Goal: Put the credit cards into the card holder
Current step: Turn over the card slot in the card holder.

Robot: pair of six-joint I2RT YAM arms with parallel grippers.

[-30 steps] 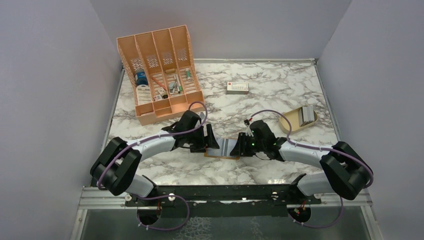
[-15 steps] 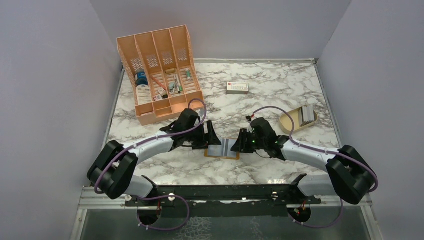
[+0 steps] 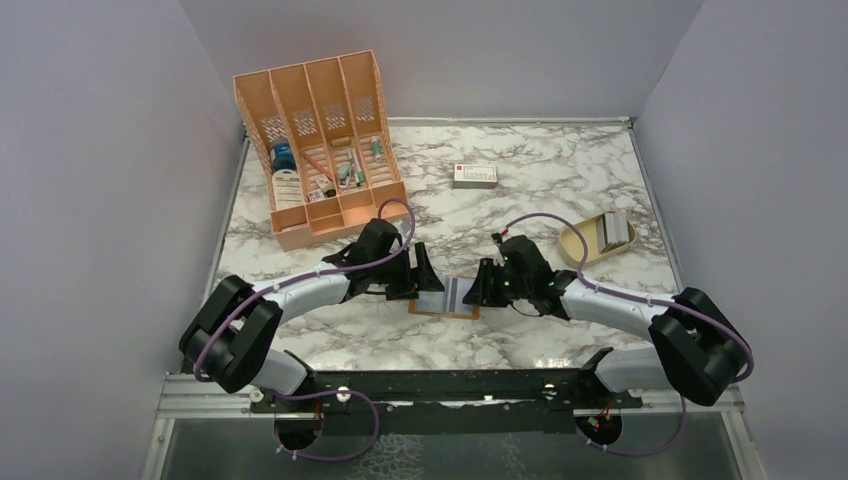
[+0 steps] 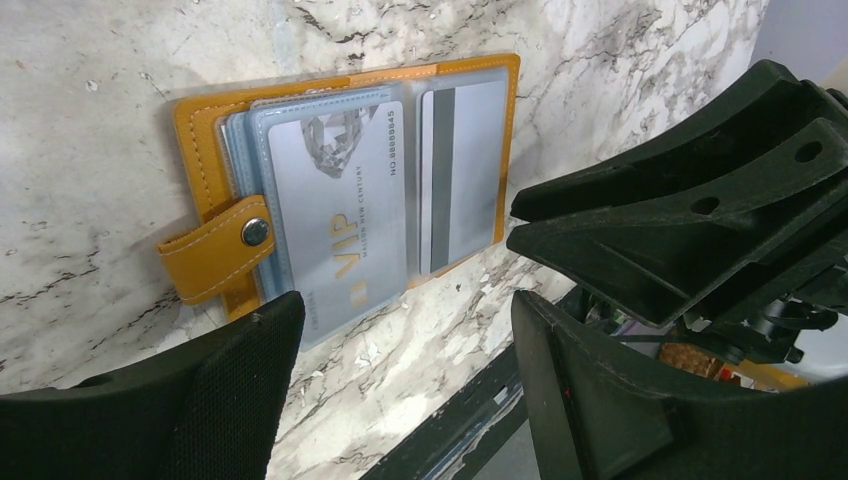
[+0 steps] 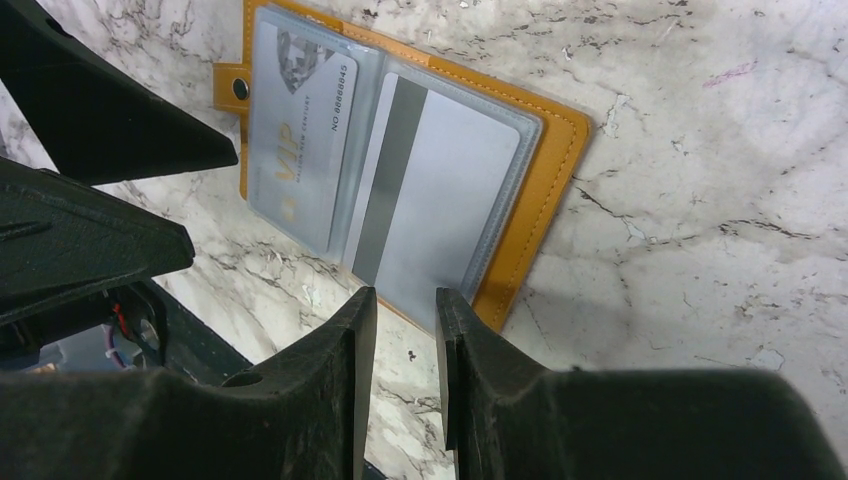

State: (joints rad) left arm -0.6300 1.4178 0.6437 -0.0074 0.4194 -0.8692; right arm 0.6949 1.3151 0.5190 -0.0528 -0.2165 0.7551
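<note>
The card holder is laid open flat on the marble desk, right between both grippers. Two credit cards are tucked in its clear sleeves: a VIP card and a striped card. On the left gripper the jaws are spread wide, nothing held. On the right gripper they're set narrow, also empty. More cards are seen in the tan dish.

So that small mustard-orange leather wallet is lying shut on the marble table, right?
Not quite: the small mustard-orange folding wallet lies open, not shut, on the white marble table. The left wrist view shows a silver VIP card and a grey card with a dark stripe tucked inside it.
</note>
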